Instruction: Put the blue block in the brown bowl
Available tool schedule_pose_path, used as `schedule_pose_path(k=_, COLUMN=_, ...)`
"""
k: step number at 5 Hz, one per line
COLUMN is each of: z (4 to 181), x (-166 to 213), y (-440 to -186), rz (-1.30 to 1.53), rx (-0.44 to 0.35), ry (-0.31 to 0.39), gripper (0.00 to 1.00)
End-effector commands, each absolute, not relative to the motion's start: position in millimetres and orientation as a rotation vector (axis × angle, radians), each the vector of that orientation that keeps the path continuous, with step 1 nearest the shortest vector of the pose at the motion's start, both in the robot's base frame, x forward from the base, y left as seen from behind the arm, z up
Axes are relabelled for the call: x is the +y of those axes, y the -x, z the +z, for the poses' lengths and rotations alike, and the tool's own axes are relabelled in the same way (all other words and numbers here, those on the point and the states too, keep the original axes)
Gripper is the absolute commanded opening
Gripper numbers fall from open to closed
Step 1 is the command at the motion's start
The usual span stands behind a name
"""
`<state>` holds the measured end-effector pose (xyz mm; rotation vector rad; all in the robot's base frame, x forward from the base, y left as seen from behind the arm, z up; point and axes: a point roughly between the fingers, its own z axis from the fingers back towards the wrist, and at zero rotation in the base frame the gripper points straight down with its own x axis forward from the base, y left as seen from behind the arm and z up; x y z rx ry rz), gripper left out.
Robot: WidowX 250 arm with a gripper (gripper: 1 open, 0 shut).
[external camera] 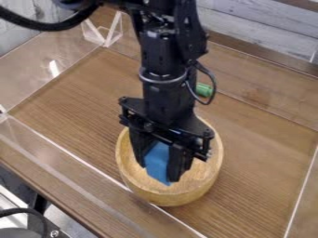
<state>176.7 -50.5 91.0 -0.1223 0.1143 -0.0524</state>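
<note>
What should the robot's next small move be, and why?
Probably open the jaws to release the blue block: it is held between them, low inside the brown bowl, with the bowl's rim around it.

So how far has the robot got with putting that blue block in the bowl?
The blue block is already over the brown bowl, between the shut fingers of the gripper. Letting go and backing out look left.

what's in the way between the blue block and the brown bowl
Nothing visible: the blue block sits between the end effector's fingers, over the brown bowl's interior; how far down it is, this view can't settle.
</note>
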Motion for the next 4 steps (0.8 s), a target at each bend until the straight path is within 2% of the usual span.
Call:
schedule_pose_path(k=1, z=94.3, x=-52.3, y=-180.1, rz=-0.068, rx=0.091, ry=0.121, gripper=0.00)
schedule_pose_path(k=4, z=92.4, x=-52.8, y=-180.5, rz=-0.076, rx=0.095, ry=0.119, gripper=0.00)
